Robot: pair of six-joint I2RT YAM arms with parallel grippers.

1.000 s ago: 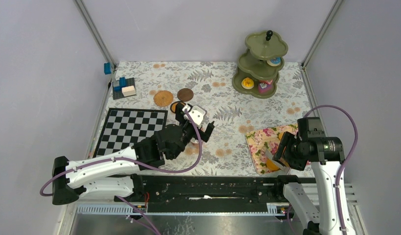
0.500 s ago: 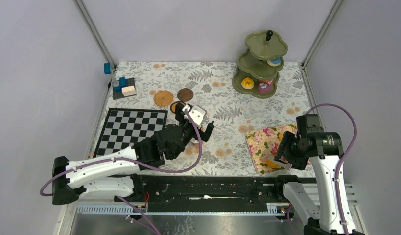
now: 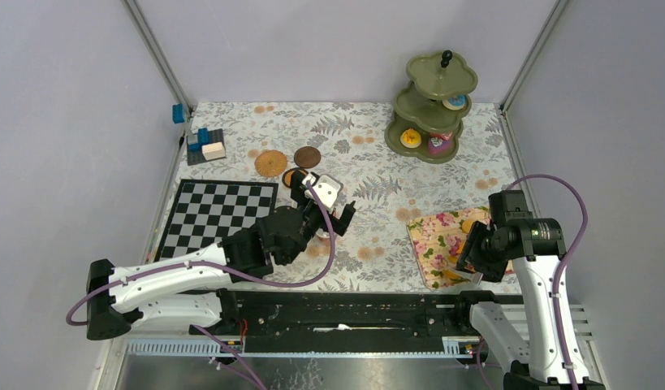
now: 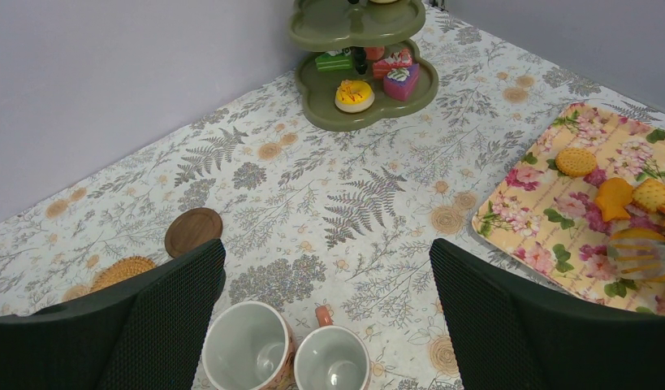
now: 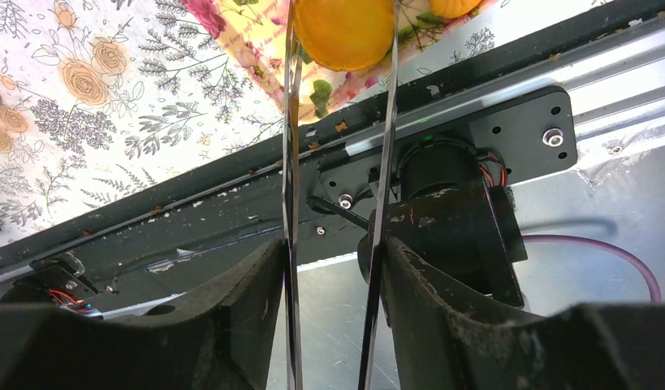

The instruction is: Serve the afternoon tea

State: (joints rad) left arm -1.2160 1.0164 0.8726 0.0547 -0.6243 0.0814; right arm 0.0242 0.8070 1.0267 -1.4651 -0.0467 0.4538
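My left gripper (image 4: 327, 268) is open and hovers over two pinkish mugs (image 4: 241, 349) (image 4: 333, 361) that stand side by side, upright and empty. A dark coaster (image 4: 193, 231) and a woven coaster (image 4: 122, 270) lie beyond them. My right gripper (image 5: 333, 268) is shut on metal tongs (image 5: 290, 162), whose tips pinch an orange round treat (image 5: 343, 32) at the near edge of the floral cloth (image 3: 438, 236). Cookies (image 4: 576, 161) (image 4: 615, 197) lie on that cloth. The olive stand (image 3: 430, 97) holds a yellow donut (image 4: 354, 95) and a pink cake (image 4: 400, 81). No yellow mug shows.
A chessboard (image 3: 219, 215) lies at the left. Blue and white blocks (image 3: 205, 145) sit at the back left. Grey walls close in the table on three sides. The black arm rail (image 5: 442, 122) runs just below the cloth's near edge.
My right wrist has barely moved over the cloth's near corner, with the orange treat still showing in the top view. The left arm has not moved.
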